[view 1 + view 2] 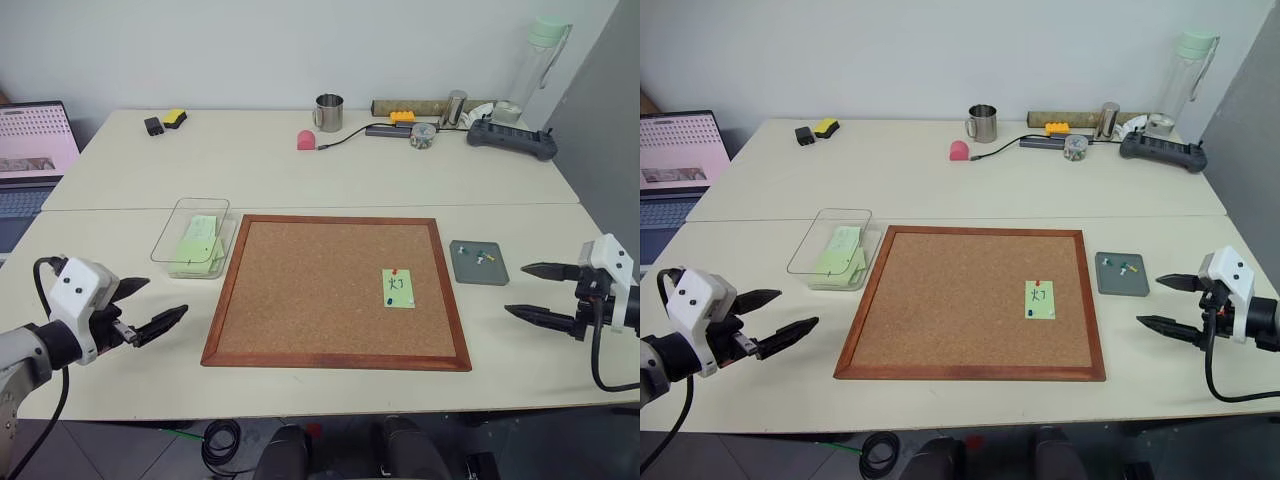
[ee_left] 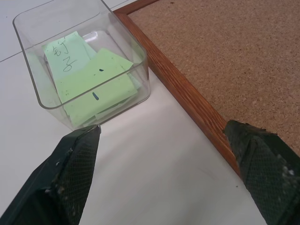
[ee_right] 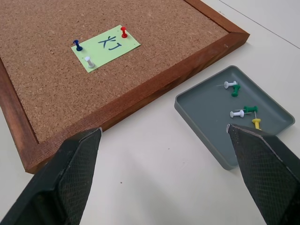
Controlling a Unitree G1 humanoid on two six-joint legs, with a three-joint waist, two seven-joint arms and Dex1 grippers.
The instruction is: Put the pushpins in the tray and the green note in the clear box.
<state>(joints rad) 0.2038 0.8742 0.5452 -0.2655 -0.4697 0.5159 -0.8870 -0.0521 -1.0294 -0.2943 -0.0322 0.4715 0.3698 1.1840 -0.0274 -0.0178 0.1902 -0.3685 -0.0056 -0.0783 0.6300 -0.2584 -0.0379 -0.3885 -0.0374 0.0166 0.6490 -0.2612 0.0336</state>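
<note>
Your green note sits pinned at the corkboard's right side by what look like three pushpins. Both your left end effector and right end effector gape wide, holding nothing.

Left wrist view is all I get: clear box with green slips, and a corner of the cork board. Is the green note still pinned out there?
Observer: Yes. The green note is on the cork board, held by three pushpins: red, dark blue and white.
Operator: Where's the tray?
Observer: The gray tray sits on the table just past the board's right edge, with a few pins already inside.
Operator: Is the right gripper busy?
Observer: No. The right gripper hovers open and empty, near the tray.
</note>
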